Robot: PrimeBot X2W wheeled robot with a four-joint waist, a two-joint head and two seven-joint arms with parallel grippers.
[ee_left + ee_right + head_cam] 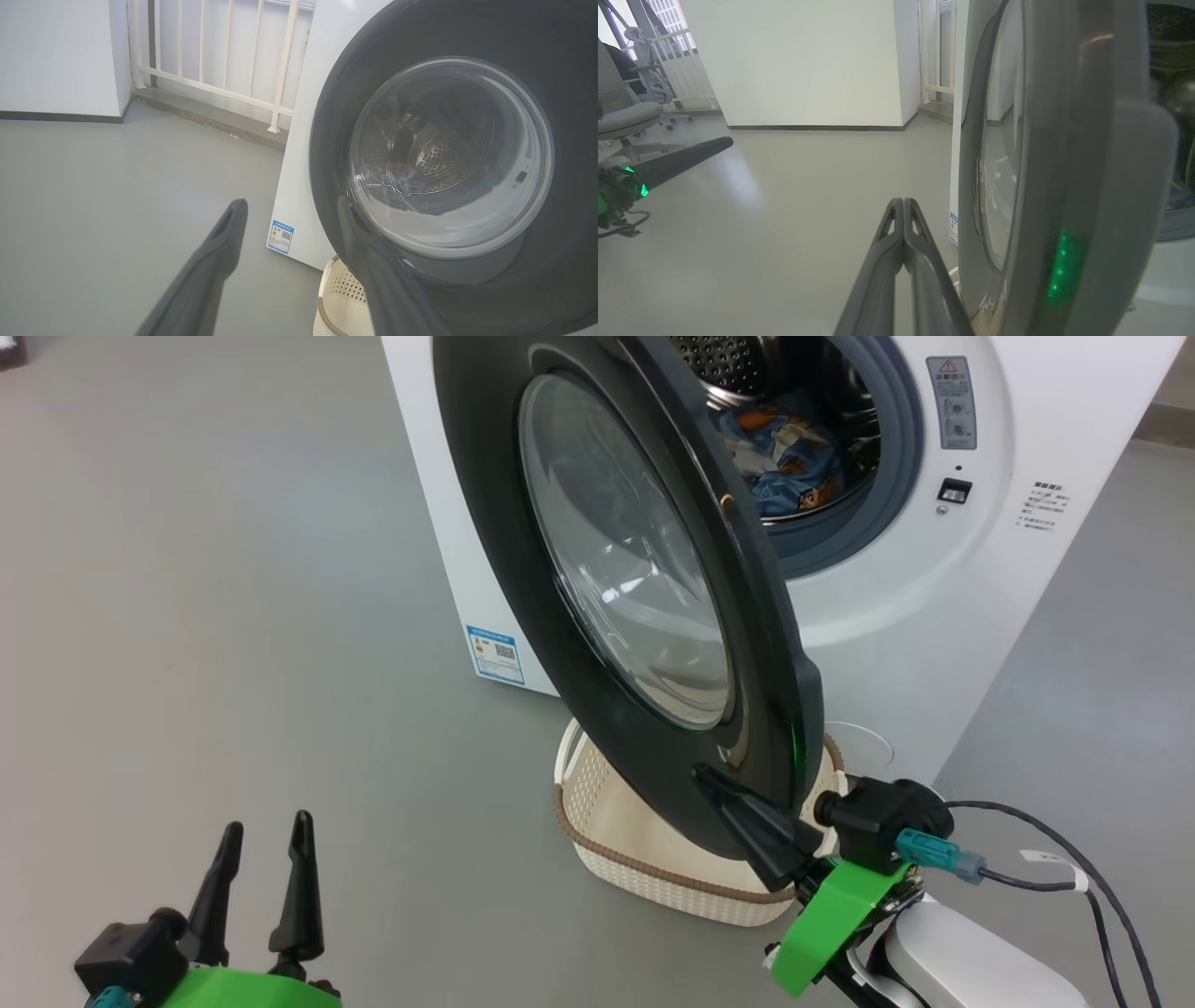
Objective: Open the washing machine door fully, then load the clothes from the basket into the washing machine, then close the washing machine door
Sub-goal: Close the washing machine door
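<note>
The washing machine (pixel 934 616) stands at the top of the head view. Its door (pixel 476 476) is swung partway out, with the glass side facing me. The clothes (pixel 780 453), blue with orange print, lie inside the steel drum. The basket (pixel 672 887) sits on the floor under the door's lower edge, and the part of its inside that shows holds no fabric. My right gripper (pixel 702 775) is shut on nothing, its tips by the outer face of the door (pixel 1064 163) low down; contact is unclear. My left gripper (pixel 266 831) stands open at lower left, away from the machine.
Grey floor spreads to the left of the machine. A blue label (pixel 495 653) is stuck low on the washer's front. A white railing (pixel 210 56) and a wall stand behind. An office chair (pixel 626 116) is far off. A cable (pixel 1074 859) loops from my right wrist.
</note>
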